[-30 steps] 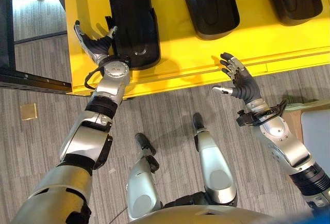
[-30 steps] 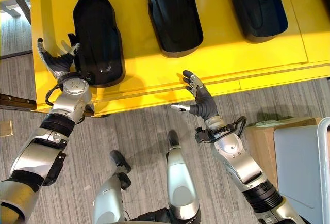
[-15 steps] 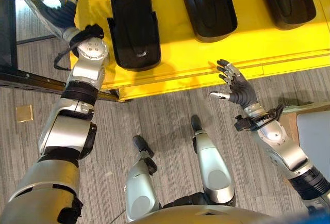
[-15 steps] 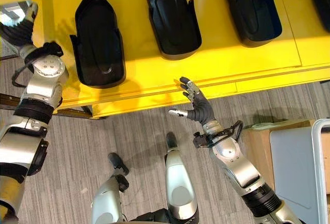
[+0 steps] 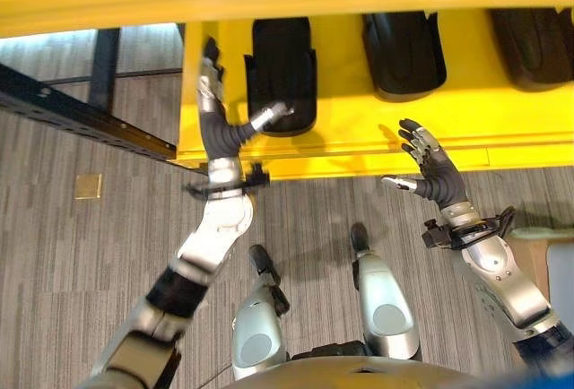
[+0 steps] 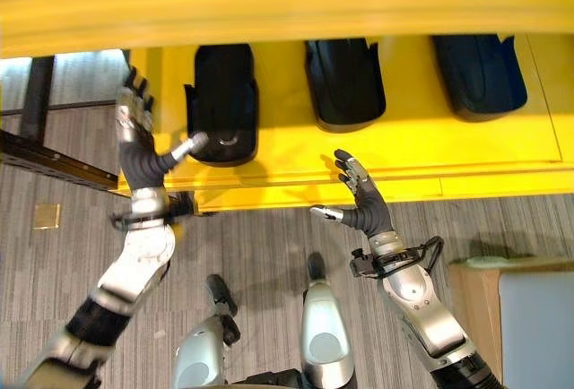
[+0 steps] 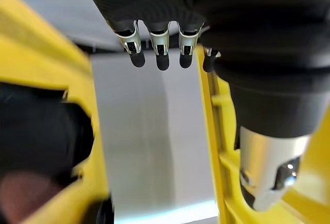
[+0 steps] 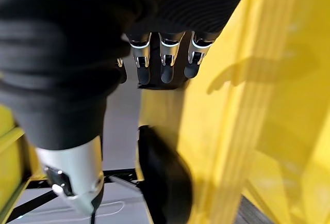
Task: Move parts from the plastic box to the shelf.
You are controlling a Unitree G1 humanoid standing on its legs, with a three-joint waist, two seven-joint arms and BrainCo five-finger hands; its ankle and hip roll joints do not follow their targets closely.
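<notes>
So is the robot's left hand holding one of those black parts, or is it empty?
Empty. The left hand is open, fingers straight, thumb beside the leftmost black part, which lies on the yellow shelf.

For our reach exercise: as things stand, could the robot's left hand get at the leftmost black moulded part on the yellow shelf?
Probably yes. The left hand is open beside the leftmost black moulded part on the yellow shelf, its thumb already over it, nothing between them.

Silver-grey arm shells are showing black bands at the joints. Dark ribbed covers are wrapping the left hand (image 5: 218, 129) and right hand (image 5: 436, 178); silver fingers are ending in dark tips.
</notes>
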